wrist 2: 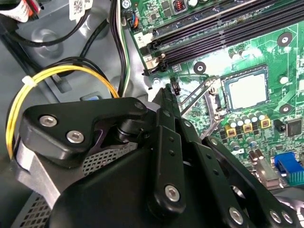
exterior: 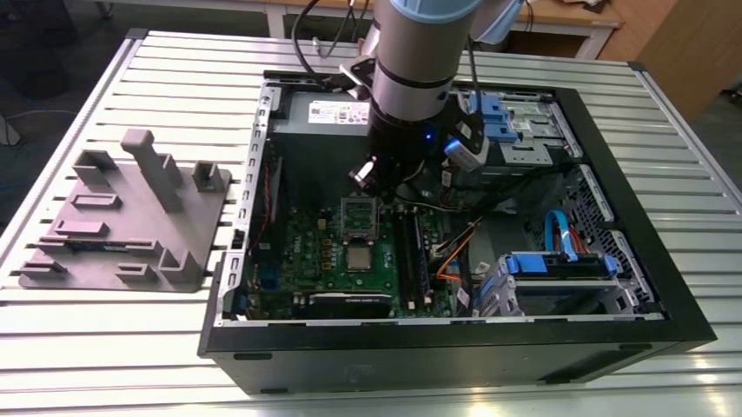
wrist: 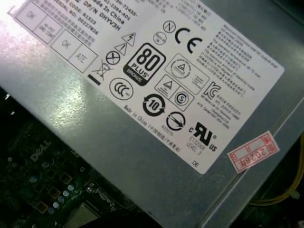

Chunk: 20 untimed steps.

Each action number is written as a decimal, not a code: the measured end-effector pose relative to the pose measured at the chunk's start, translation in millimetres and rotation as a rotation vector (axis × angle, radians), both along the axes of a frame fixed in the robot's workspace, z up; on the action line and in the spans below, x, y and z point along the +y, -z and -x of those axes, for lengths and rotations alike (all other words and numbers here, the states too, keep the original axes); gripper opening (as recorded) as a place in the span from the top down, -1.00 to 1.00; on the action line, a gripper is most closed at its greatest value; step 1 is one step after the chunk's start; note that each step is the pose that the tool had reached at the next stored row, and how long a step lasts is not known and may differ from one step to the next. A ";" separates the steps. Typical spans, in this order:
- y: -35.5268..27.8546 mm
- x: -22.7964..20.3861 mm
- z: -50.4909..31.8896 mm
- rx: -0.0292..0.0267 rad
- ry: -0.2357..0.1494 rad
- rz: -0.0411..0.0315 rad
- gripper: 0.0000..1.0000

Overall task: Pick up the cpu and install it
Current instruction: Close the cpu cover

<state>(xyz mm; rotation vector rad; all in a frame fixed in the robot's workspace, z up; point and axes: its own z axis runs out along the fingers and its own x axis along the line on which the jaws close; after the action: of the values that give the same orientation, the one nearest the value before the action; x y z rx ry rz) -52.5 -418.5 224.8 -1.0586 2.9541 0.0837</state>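
Observation:
The cpu [exterior: 361,258] is a small pale silvery square lying flat in the socket on the green motherboard [exterior: 313,252] inside the open computer case. In the second wrist view the cpu [wrist 2: 246,90] sits within the dark socket border, with the hinged bracket [wrist 2: 197,95] swung up beside it. My gripper [exterior: 374,174] hangs over the far end of the board, between the socket and the power supply, apart from the cpu. In the second wrist view my gripper [wrist 2: 167,91] has its black fingers closed together with nothing seen between them.
The grey power supply [exterior: 330,113] [wrist: 142,109] lies just beyond my gripper. Memory slots [wrist 2: 223,28] run beside the socket. Yellow cables [wrist 2: 61,71] loop nearby. Blue drive cages [exterior: 557,265] fill the case's right in the exterior view. A grey fixture tray [exterior: 116,217] sits on the slatted table.

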 end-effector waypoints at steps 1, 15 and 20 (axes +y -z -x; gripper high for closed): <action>-0.1 0.0 0.2 0.0000 -0.005 0.0000 0.80; -7.2 0.0 1.5 0.0000 -0.066 0.0000 0.80; -9.4 0.0 1.8 -0.0002 -0.085 -0.0002 0.80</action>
<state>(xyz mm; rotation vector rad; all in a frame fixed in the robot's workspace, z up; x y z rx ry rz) -54.2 -418.5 234.2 -1.1841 2.9083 0.0840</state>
